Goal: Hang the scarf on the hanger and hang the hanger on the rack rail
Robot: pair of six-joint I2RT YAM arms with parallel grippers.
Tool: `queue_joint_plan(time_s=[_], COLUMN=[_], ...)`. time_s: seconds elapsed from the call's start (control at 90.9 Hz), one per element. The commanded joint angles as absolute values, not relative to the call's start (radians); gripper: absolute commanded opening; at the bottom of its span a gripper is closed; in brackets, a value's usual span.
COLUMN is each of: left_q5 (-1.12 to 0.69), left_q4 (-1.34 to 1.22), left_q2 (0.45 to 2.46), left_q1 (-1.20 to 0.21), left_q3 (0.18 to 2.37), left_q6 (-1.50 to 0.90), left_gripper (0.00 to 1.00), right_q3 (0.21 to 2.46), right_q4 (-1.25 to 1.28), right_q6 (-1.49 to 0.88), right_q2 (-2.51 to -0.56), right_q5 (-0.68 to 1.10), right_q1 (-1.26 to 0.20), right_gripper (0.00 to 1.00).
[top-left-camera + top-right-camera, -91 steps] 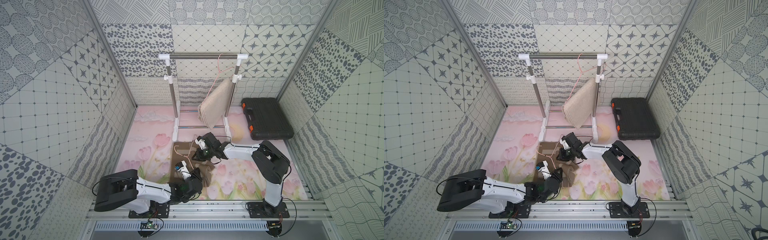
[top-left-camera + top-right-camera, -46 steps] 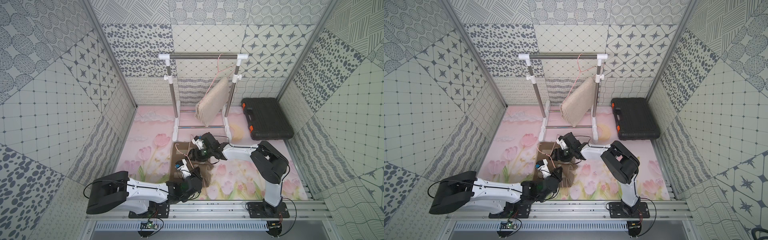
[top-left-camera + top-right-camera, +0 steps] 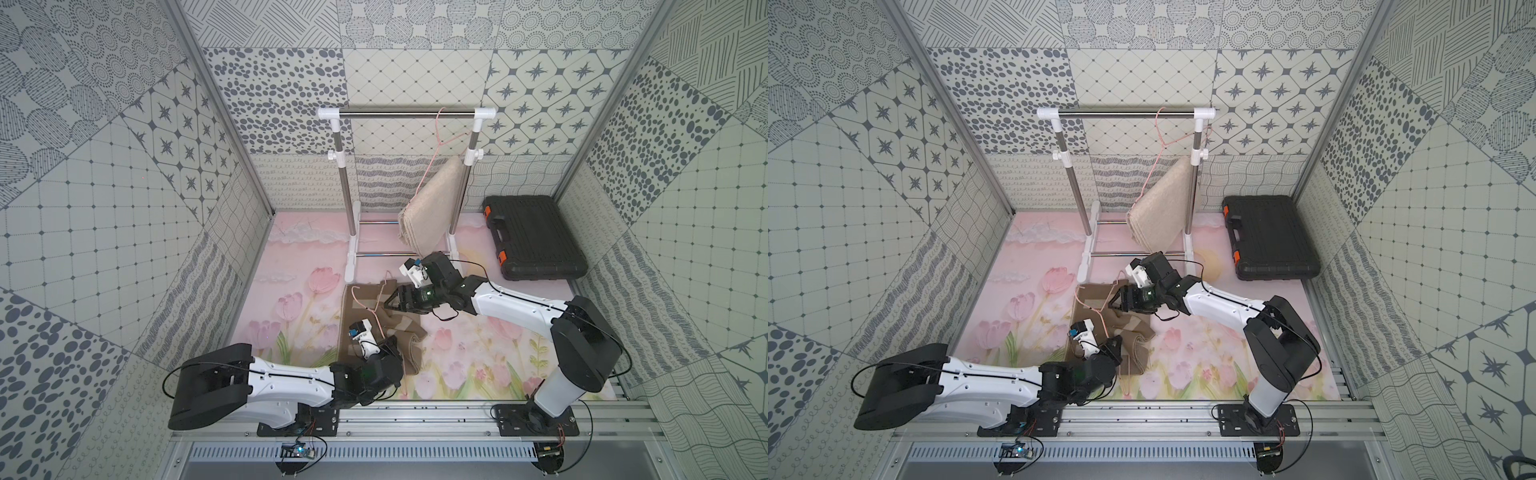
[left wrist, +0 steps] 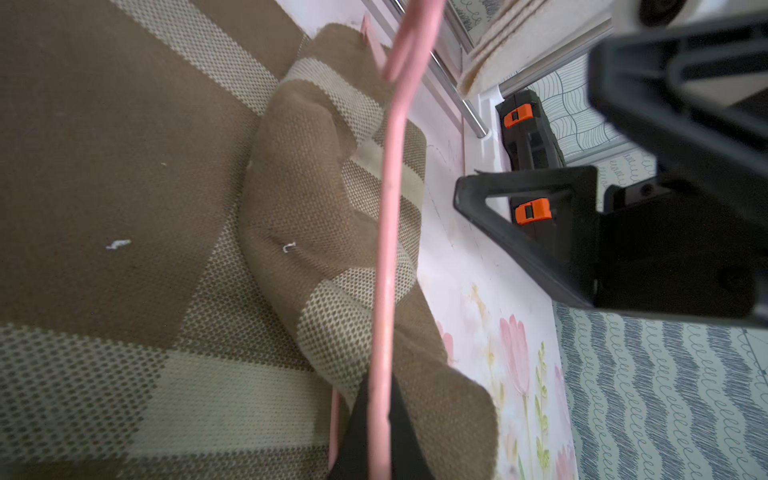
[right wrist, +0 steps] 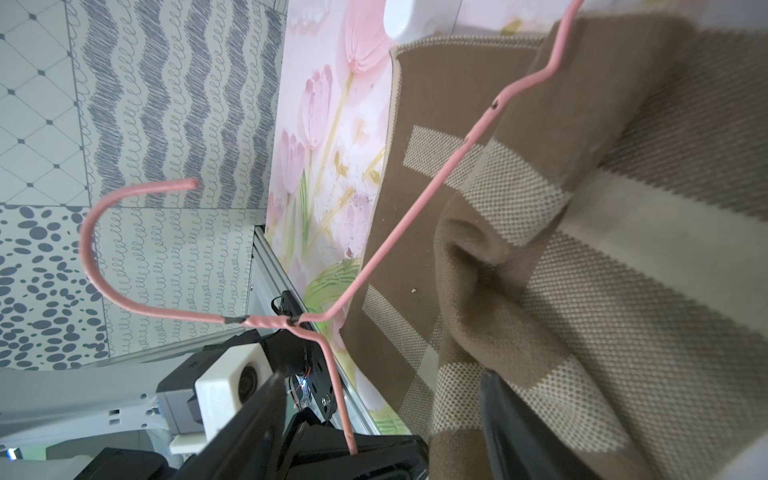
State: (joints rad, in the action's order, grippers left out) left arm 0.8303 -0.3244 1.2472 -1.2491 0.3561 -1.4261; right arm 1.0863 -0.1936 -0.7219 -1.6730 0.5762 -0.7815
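Between the shut jaws of the left gripper (image 4: 376,415) sat a wire of the pink hanger (image 5: 266,321), tilted above the brown scarf (image 4: 104,124) crumpled on the counter (image 3: 291,257). The right gripper (image 3: 390,302) hovered at a fold, jaws apart. Threading seemed in hand; next, it should pinch that fold and draw it over the hanger's bar.

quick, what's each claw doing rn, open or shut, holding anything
left claw: closed on the pink hanger.
right claw: open at the brown scarf, gripping nothing.
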Motion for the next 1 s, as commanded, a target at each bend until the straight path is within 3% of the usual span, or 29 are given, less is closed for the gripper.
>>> queue_joint_plan(time_s=[0.0,0.462,0.495,0.638,0.726,0.77,0.814,0.902,0.946,0.99], left_q5=[0.848,0.812,0.809,0.807,0.808,0.809,0.812,0.813,0.813,0.811], left_q4=[-0.294,-0.355,-0.362,-0.368,-0.361,-0.358,-0.341,-0.298,-0.269,-0.242], left_q2=[1.243,1.27,1.273,1.266,1.249,1.236,1.215,1.146,1.1,1.048], left_q1=[-1.246,-1.234,-1.234,-1.232,-1.233,-1.232,-1.23,-1.23,-1.23,-1.231], left_q3=[0.358,0.395,0.398,0.396,0.396,0.396,0.398,0.401,0.402,0.402], left_q6=[-1.399,-1.32,-1.312,-1.305,-1.292,-1.282,-1.274,-1.239,-1.222,-1.192], left_gripper=[0.0,0.0,0.0,0.0,0.0,0.0,0.11,0.47,0.57,0.61], right_q3=[1.105,1.229,1.233,1.204,1.181,1.171,1.165,1.148,1.133,1.107], right_q4=[-0.187,-0.134,-0.133,-0.142,-0.156,-0.156,-0.156,-0.151,-0.13,-0.09], right_q6=[-0.716,-0.675,-0.674,-0.666,-0.659,-0.658,-0.653,-0.639,-0.638,-0.646], right_q2=[-1.667,-1.842,-1.851,-1.8,-1.775,-1.772,-1.77,-1.76,-1.753,-1.744], right_q5=[0.61,0.546,0.545,0.505,0.488,0.487,0.487,0.497,0.523,0.547], right_q1=[-0.806,-0.878,-0.879,-0.878,-0.875,-0.873,-0.868,-0.852,-0.841,-0.827], right_gripper=[0.74,0.68,0.65,0.3,0.02,0.0,0.0,0.0,0.0,0.0])
